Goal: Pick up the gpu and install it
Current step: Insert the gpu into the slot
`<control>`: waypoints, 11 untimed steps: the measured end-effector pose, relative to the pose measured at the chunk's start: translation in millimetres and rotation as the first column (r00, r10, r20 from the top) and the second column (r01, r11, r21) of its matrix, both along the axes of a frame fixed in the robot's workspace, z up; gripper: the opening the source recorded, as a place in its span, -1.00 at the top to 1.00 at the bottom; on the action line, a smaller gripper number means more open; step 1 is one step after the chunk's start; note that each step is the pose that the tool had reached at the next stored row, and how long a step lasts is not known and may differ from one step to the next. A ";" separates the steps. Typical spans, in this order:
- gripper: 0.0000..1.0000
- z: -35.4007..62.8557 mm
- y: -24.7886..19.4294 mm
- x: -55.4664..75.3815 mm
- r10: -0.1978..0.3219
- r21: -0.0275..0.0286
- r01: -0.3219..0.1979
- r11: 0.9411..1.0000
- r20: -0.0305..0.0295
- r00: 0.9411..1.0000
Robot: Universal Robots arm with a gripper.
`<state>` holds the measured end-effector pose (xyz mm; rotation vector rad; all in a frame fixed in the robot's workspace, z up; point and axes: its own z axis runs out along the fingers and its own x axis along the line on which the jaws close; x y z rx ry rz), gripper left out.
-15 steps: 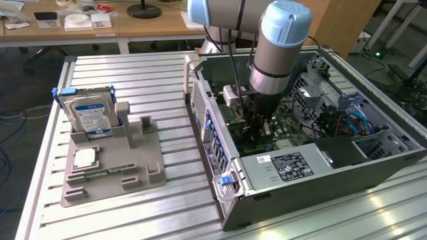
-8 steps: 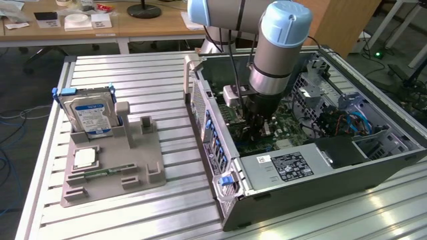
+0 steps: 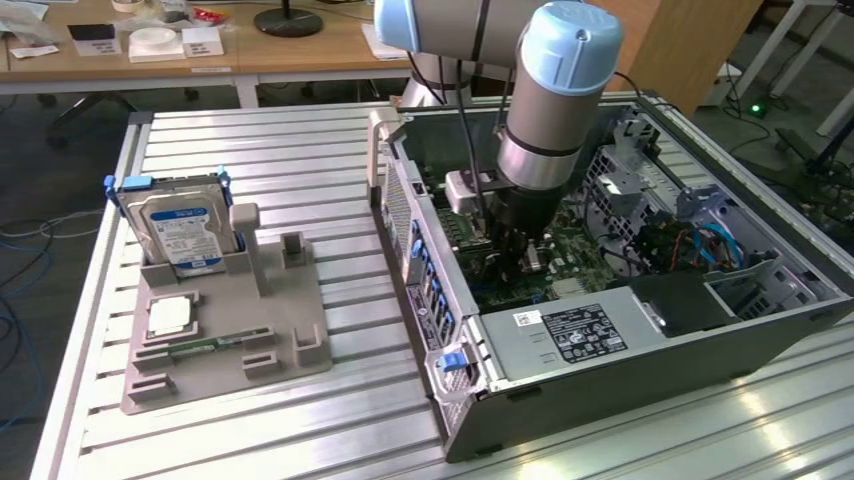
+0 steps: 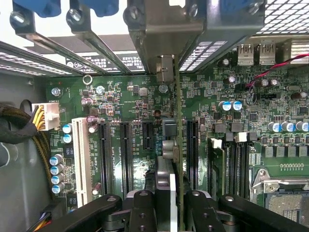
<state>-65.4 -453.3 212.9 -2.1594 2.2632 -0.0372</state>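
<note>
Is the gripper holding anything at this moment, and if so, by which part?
Yes. The gripper is shut on the gpu, seen edge-on, pinching the card's upper edge between its fingers above the motherboard slots inside the open computer case.

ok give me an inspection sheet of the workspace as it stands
surface: ribbed silvery metal table.
job's things: thin green gpu card stands edge-on over the black expansion slots of the green motherboard, inside the open grey computer case.
clutter: blue-labelled hard drive upright in a grey plastic holder; narrow green memory stick lying on that holder.
grippers: black gripper shut on the gpu card.
cables: red wire and yellow-black bundle on the motherboard; blue cables in the case.
surroundings: wooden desk behind, floor cables.
</note>
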 end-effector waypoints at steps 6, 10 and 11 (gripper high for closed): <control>0.44 -1.0 -0.1 -0.4 0.000 0.000 0.000 1.000 0.000 1.000; 0.44 -4.2 -0.1 -0.4 0.000 0.000 0.000 1.000 0.000 1.000; 0.44 -4.2 -0.1 -0.4 0.000 0.000 0.000 1.000 0.000 1.000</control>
